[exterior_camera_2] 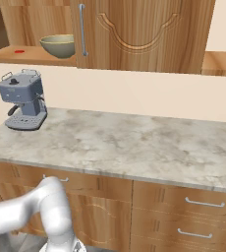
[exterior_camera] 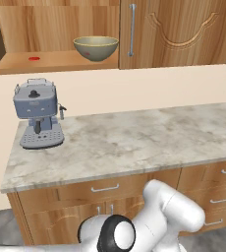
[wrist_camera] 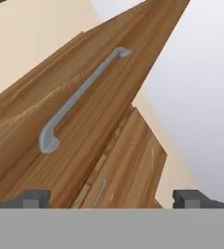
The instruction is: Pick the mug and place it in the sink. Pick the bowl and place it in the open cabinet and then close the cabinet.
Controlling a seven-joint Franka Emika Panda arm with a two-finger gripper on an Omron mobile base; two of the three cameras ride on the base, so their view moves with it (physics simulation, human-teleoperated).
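The bowl (exterior_camera: 96, 47) sits upright inside the open half of the cabinet (exterior_camera: 183, 29), on its light wood shelf (exterior_camera: 56, 61), close to the shelf's right end and just beside the edge of the closed door. It is wide and round, olive-tan outside, with a yellowish rim and a pale speckled inside; nothing can be seen lying in it. A small red spot (exterior_camera: 34, 58) marks the shelf near its left end, well apart from the bowl. Below, a grey-blue espresso machine (exterior_camera: 38, 114) stands at the left end of the marbled tabletop (exterior_camera: 134, 140). In the hand view the hand (wrist_camera: 112, 198) is released, fingertips (wrist_camera: 32, 198) wide apart and holding nothing, facing a wooden door with a silver bar handle (wrist_camera: 77, 97).
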